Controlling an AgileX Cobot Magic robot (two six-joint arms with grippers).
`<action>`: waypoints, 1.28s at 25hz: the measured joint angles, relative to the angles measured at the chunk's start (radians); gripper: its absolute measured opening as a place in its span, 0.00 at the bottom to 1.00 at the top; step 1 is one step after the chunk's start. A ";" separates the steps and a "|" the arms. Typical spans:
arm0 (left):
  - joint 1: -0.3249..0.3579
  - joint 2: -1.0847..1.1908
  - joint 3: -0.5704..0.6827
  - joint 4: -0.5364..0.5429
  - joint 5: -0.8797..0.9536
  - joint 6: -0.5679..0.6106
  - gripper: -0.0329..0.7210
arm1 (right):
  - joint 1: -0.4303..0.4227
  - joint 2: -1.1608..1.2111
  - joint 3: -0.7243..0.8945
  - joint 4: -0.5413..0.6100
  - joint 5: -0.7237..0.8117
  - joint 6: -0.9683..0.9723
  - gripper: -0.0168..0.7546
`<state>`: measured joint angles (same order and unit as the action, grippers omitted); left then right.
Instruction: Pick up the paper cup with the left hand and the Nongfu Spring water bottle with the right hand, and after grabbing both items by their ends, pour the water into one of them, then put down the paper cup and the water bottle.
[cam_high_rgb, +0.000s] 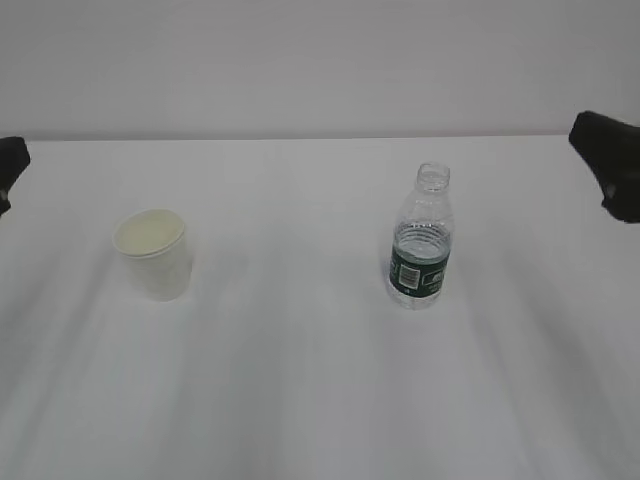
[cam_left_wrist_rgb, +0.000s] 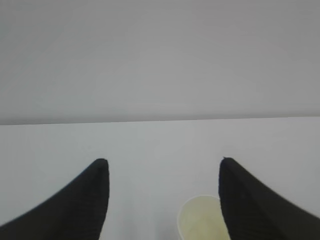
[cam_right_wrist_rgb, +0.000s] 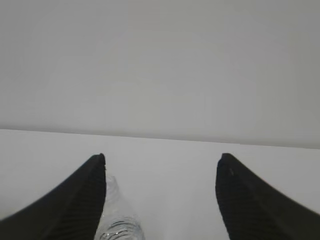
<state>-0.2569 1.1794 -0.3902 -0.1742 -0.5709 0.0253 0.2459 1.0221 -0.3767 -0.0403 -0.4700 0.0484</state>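
Both pincers, left (cam_left_wrist_rgb: 162, 165) and right (cam_right_wrist_rgb: 161, 161), gape released while paper cup (cam_high_rgb: 154, 254) and water bottle (cam_high_rgb: 421, 238) stand upright, well apart, on the surface (cam_high_rgb: 300, 380).

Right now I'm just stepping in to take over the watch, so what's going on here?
Nothing is being handled yet. The paper cup and the uncapped Nongfu Spring water bottle stand upright and apart on the white table, the bottle partly full. The left hand and right hand sit at the table's edges with jaws open, holding nothing; each wrist view catches its own target low between the fingers.
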 joint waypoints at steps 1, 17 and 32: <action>0.000 0.000 0.017 -0.002 -0.033 0.000 0.70 | 0.000 0.014 0.017 -0.024 -0.041 0.022 0.69; 0.000 0.199 0.103 0.077 -0.397 -0.051 0.68 | 0.000 0.317 0.231 -0.091 -0.620 0.075 0.69; 0.000 0.496 0.128 0.190 -0.567 -0.144 0.67 | 0.000 0.657 0.203 -0.093 -0.669 0.004 0.69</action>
<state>-0.2569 1.6753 -0.2623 0.0158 -1.1375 -0.1185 0.2459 1.6791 -0.1736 -0.1330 -1.1387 0.0523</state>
